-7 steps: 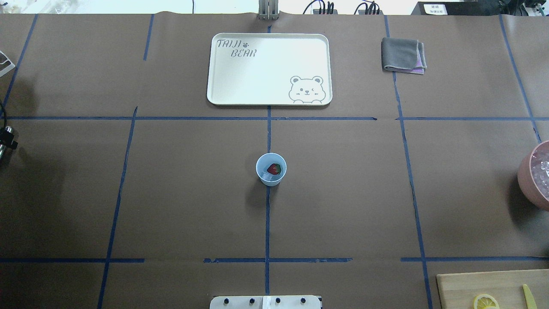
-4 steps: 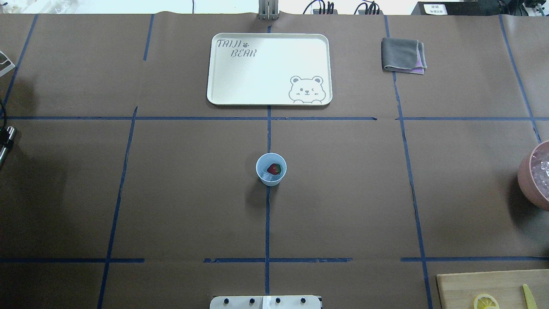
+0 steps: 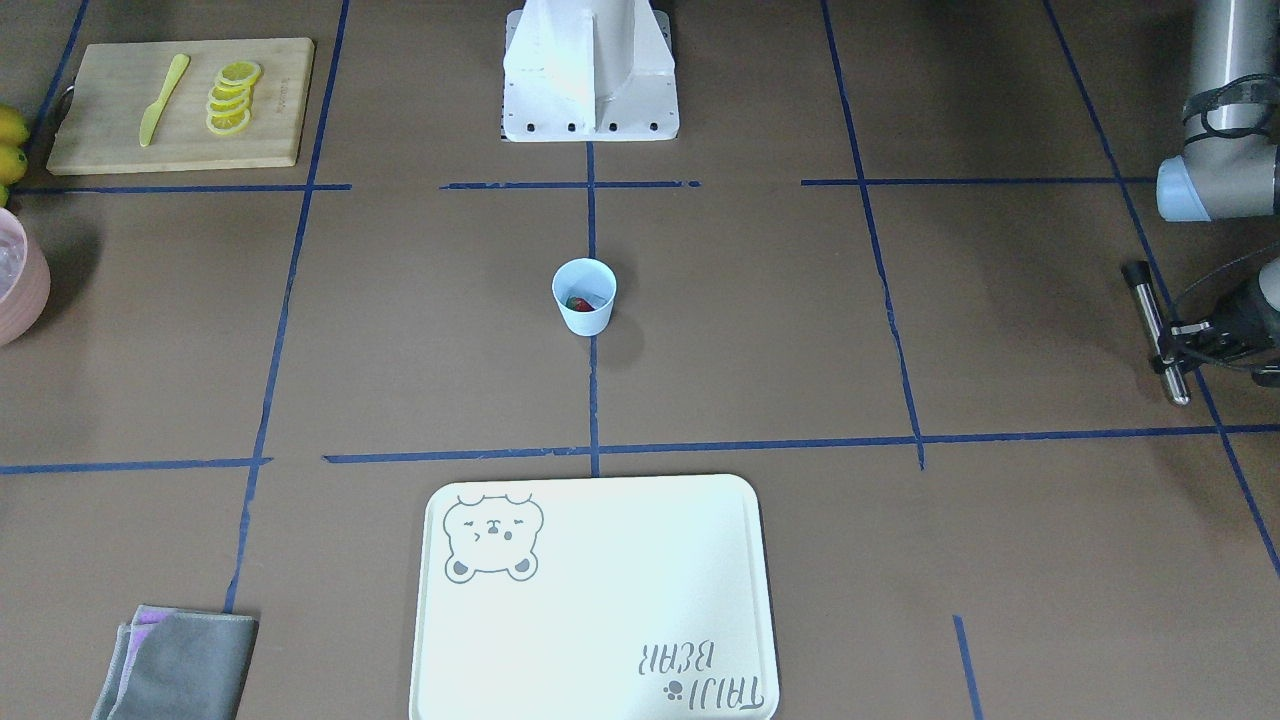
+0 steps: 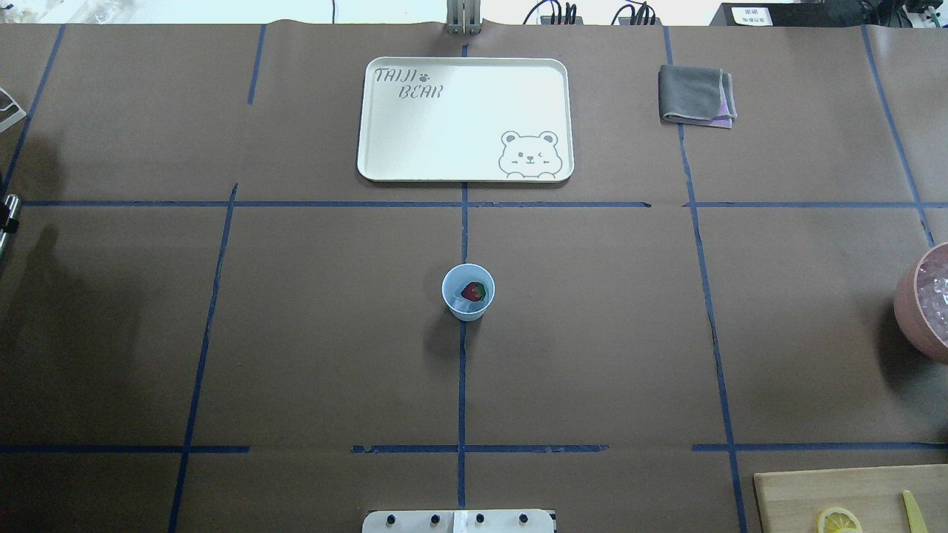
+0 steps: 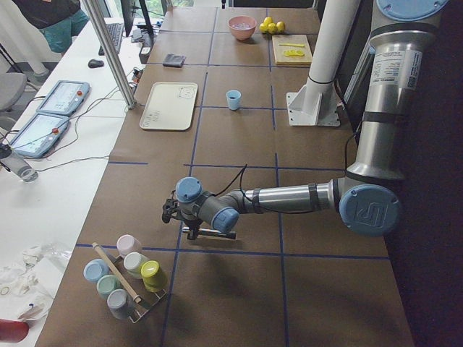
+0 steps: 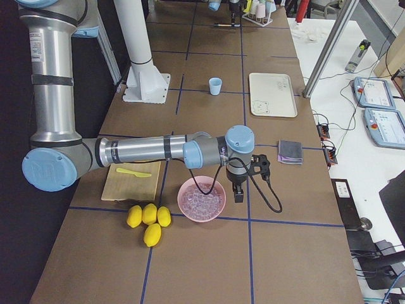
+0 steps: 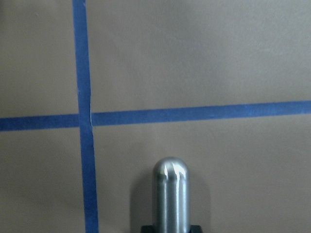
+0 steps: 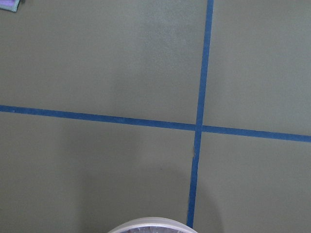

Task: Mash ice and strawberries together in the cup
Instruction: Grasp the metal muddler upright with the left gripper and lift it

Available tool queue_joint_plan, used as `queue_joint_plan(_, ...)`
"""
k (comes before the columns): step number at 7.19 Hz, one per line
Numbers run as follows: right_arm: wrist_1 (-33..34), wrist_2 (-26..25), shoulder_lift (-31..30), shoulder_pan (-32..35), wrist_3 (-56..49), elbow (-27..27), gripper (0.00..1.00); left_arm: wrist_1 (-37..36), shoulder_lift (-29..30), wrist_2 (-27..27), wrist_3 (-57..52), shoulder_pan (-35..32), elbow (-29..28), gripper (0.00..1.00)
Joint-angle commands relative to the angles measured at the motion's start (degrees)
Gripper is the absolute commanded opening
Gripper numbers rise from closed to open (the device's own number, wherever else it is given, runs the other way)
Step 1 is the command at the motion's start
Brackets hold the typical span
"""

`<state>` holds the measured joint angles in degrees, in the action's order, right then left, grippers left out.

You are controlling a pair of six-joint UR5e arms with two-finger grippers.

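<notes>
strawberry (image 4: 474,290) and ice (image 4: 462,303) are both sitting in the cup (image 4: 466,312) and look unmashed, so i'd say loading is done and the mashing hasn't started. left gripper (image 3: 1178,345) is clamped on a metal rod (image 3: 1147,300), well off to the cup's left. right gripper (image 6: 239,190) is far off the cup's other side by the pink bowl (image 6: 201,219). can't tell how open it is.

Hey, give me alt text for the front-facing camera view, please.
A pale blue cup holding a red strawberry and ice stands mid-table. At the view's right edge the left gripper holds a metal rod; a white bear tray lies nearest the camera.
</notes>
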<state>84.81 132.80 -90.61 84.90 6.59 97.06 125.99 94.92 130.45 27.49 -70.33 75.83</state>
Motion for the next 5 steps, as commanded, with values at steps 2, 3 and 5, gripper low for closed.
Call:
queue_joint_plan(2,0.1,0.4,0.0,0.0,0.4,-0.1,1.0,0.1,2.5,-0.2,-0.1,-1.1,11.1,0.0)
queue_joint_plan(3,0.1,0.4,0.0,0.0,0.4,-0.1,1.0,-0.3,5.3,-3.7,1.2,-1.1,14.8,0.0)
queue_joint_plan(5,0.1,0.4,0.2,0.0,0.4,0.3,1.0,-0.6,10.4,-5.1,6.5,0.2,16.8,0.0)
